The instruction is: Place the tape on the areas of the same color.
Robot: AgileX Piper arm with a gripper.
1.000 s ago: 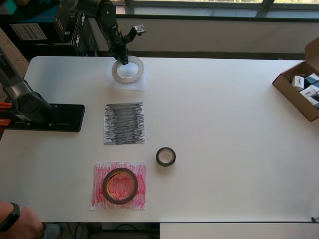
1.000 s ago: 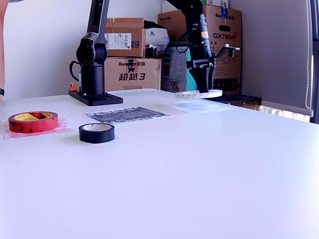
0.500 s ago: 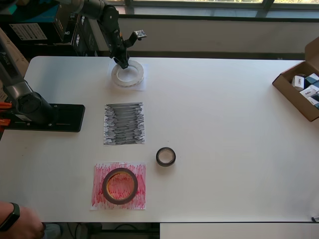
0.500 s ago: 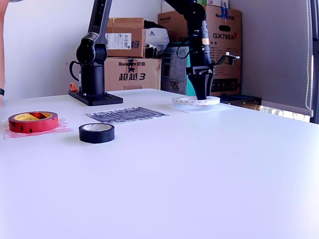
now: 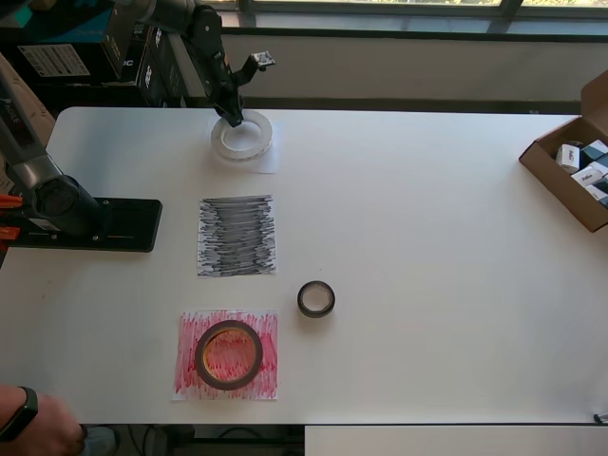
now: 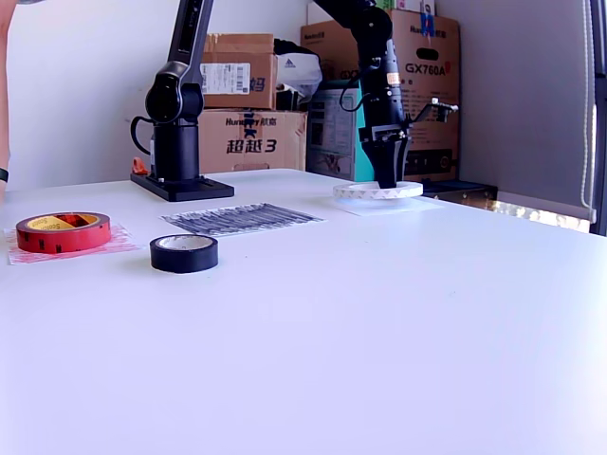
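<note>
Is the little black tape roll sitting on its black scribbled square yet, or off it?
Off it. The black tape roll lies flat on the bare white table, beside the black scribbled patch's corner, not touching it.

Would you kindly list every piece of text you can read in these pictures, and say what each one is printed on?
"GX760A": brown carton behind the arm, exterior view.
"超越3", under a line beginning "Huns", the rest unclear: carton behind the arm's base.
White label on the upper carton: too small.
Label on the dark box, overhead view: blurred.

black Piper arm (image 5: 195, 28) | enters overhead view at 11 o'clock | wrist pitched down | end effector (image 5: 231, 118) low, tips pointing down | jaw state unclear
</note>
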